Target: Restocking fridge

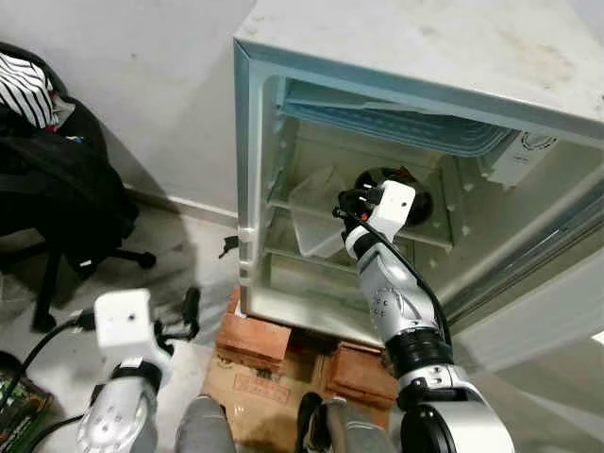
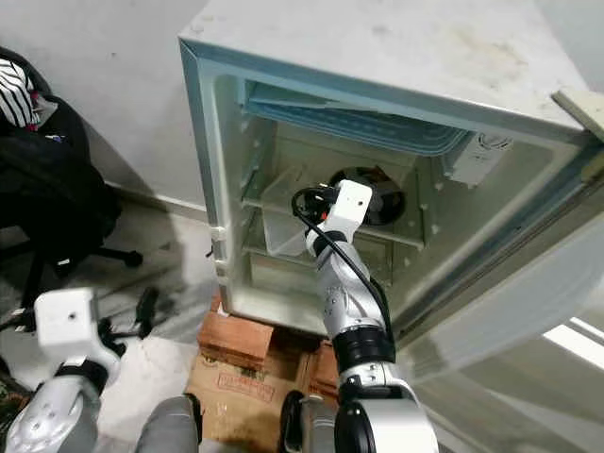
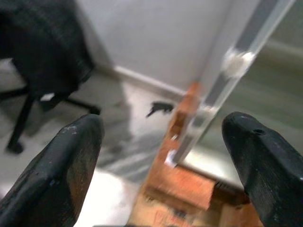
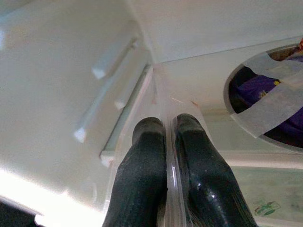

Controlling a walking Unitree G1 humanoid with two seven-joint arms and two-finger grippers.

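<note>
Inside the open fridge, the right claw pinches the thin edge of a clear plastic container; its fingertips are hidden in the head views. Low outside, the left claw hangs open near bricks.

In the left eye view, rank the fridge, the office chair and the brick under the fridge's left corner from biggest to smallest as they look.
1. Fridge, clearly largest.
2. Office chair, partly cut off by the frame edge.
3. Brick, smallest.
</note>
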